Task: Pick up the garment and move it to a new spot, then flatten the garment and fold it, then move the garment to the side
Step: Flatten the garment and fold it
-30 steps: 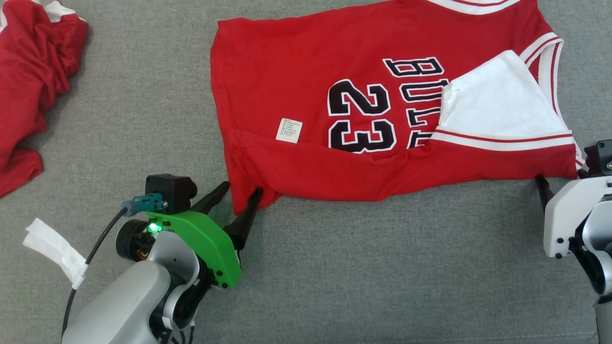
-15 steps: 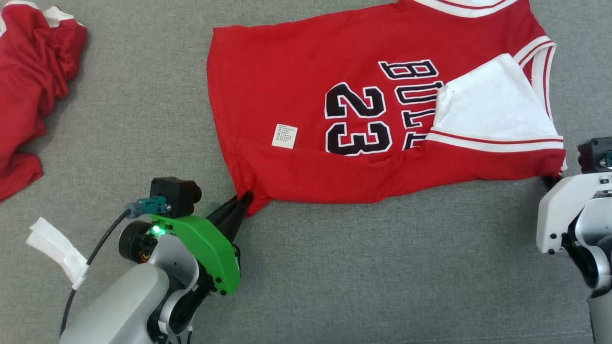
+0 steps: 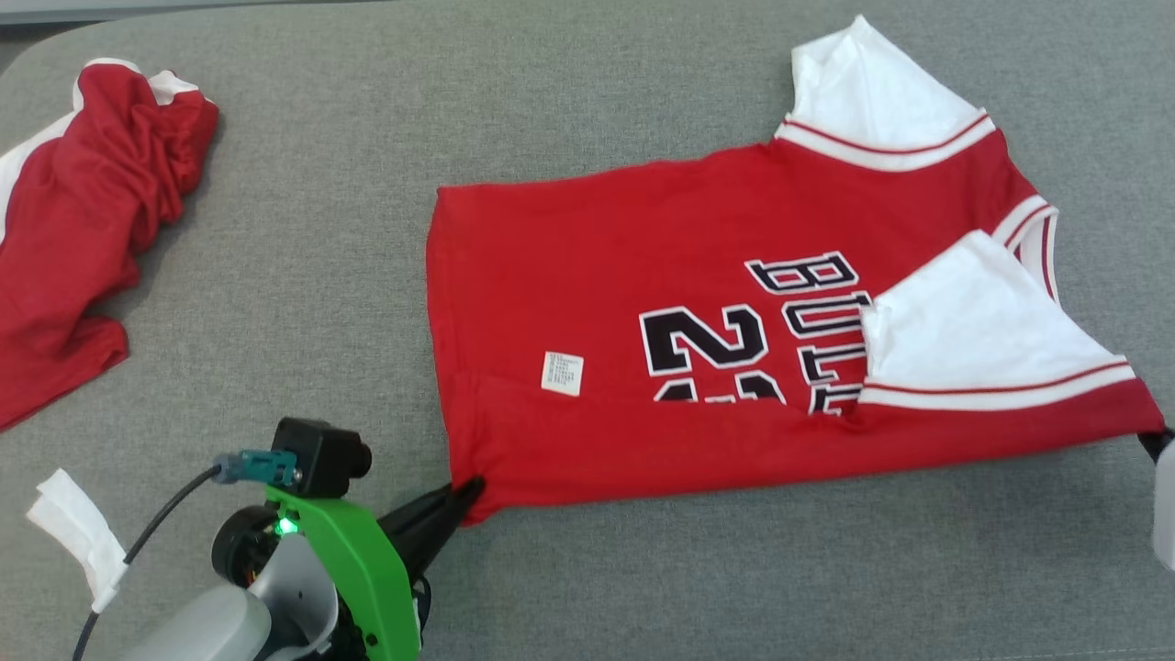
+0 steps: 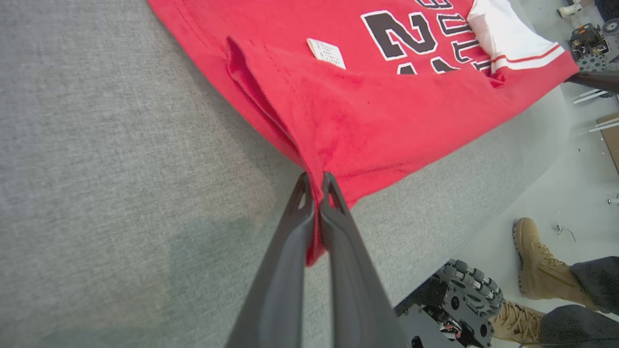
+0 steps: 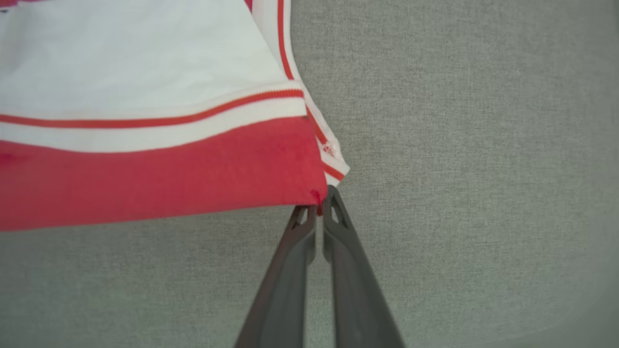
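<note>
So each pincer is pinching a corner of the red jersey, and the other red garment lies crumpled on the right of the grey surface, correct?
Not quite. The left pincer and right pincer do each pinch a corner of the red jersey, but the other red garment lies crumpled on the left of the grey surface, as the head view shows.

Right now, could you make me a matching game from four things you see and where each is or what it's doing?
1 left gripper
2 right gripper
3 crumpled red garment
4 white label

A on the jersey, beside the number
B bunched at the far left
C pinching the jersey's corner by the striped trim
D pinching the jersey's plain red hem corner

Pairs: 1-D, 2-C, 3-B, 4-A
</note>
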Tool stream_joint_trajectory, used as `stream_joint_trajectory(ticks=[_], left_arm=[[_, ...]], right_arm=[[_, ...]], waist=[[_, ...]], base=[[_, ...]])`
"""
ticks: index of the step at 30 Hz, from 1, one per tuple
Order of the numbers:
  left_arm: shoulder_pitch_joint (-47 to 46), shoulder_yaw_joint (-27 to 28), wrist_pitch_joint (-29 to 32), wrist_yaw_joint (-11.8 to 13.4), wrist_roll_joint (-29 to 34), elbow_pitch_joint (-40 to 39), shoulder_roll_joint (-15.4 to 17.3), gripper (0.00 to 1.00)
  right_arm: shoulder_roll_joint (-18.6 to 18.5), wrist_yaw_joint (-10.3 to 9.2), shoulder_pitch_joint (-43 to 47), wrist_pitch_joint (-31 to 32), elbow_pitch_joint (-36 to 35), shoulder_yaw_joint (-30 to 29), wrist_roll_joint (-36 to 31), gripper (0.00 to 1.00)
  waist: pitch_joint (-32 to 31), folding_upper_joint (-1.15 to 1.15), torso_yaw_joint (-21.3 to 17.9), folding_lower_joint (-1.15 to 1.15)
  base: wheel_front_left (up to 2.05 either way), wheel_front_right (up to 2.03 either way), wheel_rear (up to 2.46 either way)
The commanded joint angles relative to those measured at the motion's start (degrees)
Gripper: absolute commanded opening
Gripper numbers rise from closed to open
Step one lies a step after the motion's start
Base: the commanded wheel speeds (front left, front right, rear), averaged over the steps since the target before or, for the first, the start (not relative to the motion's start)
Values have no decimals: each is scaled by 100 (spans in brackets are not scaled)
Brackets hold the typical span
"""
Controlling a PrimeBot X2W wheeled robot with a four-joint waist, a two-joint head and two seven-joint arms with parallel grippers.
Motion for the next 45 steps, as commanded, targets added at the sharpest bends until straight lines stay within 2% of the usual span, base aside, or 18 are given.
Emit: stream_joint_trajectory(ticks=[1, 5, 8, 9, 10, 11, 12, 15, 18, 19, 20, 23, 27, 31, 34, 36, 40, 45], left_arm=[[177, -23, 30, -36, -91, -86, 107, 0], [585, -131, -6, -75, -181, -321, 286, 0], [863, -176, -84, -28, -260, -396, 334, 0], [931, -198, -124, -22, -272, -410, 334, 4], [967, -207, -142, -11, -264, -419, 320, 20], [1000, -214, -195, -6, -231, -426, 286, 100], [1010, -224, -225, 4, -195, -426, 253, 100], [1010, -242, -328, 114, -54, -434, 174, 100], [958, -241, -338, 261, 180, -503, 374, 100], [939, -217, -335, 299, 230, -551, 458, 100], [891, -162, -345, 346, 297, -601, 552, 100], [624, 46, -327, 446, 371, -732, 719, 100], [-128, 372, -194, 470, 417, -695, 614, 100], [-1177, 516, -19, 377, 509, -281, 147, 100], [-1869, 486, 40, 250, 611, 176, -297, 100], [-2172, 464, -14, 213, 647, 479, -627, 100], [-2505, 244, -71, 64, 777, 943, -1060, 100], [-2609, 63, -59, -121, 831, 1198, -1270, 100]], right_arm=[[-120, -8, 259, 202, -134, -102, 154, 0], [-222, -8, 1005, 749, -459, -284, 545, 0], [-169, -8, 1301, 788, -583, -294, 600, 0], [-162, -8, 1375, 699, -595, -285, 509, 0], [-95, -8, 1415, 629, -583, -266, 472, 0], [-10, -8, 1457, 544, -582, -197, 471, 87], [14, -8, 1484, 495, -583, -149, 461, 100], [2, -8, 1547, 370, -633, -102, 398, 100], [-301, -8, 1580, 165, -857, -236, 174, 100], [-294, -8, 1523, 132, -963, -265, 193, 100], [-240, -8, 1372, 108, -1098, -321, 294, 100], [-405, -8, 795, 173, -1508, -394, 430, 100], [-531, -8, -613, 219, -1533, -142, 315, 100], [-420, -9, -2271, 206, -807, 392, -204, 100], [-90, -8, -3403, 12, 12, 753, -800, 100], [201, -8, -3953, -172, 597, 797, -1132, 100], [571, -8, -4522, -579, 1631, 754, -1686, 100], [676, -8, -4739, -770, 2350, 691, -2010, 100]], waist=[[-99, 0, -35, 0], [-130, 0, -77, 0], [-125, 0, -103, 0], [-123, 0, -107, 0], [-120, 0, -107, 0], [-118, 0, -102, 0], [-114, 0, -98, 0], [-117, 0, -72, 0], [-97, 0, -23, 0], [-79, 0, -17, 0], [-50, 0, -12, 0], [105, 0, 11, 0], [569, 0, 104, 0], [1204, 0, 281, 0], [1618, 0, 423, 0], [1786, 0, 521, 0], [1902, 0, 672, 0], [1929, 0, 710, 0]], base=[[0, 0, 0], [0, 0, 0], [0, 0, 0], [0, 0, 0], [0, 0, 0], [0, 0, 0], [0, 0, 0], [0, 0, 0], [0, 0, 0], [0, 0, 0], [0, 0, 0], [0, 0, 0], [0, 0, 0], [0, 0, 0], [0, 0, 0], [0, 0, 0], [0, 0, 0], [0, 0, 0]])
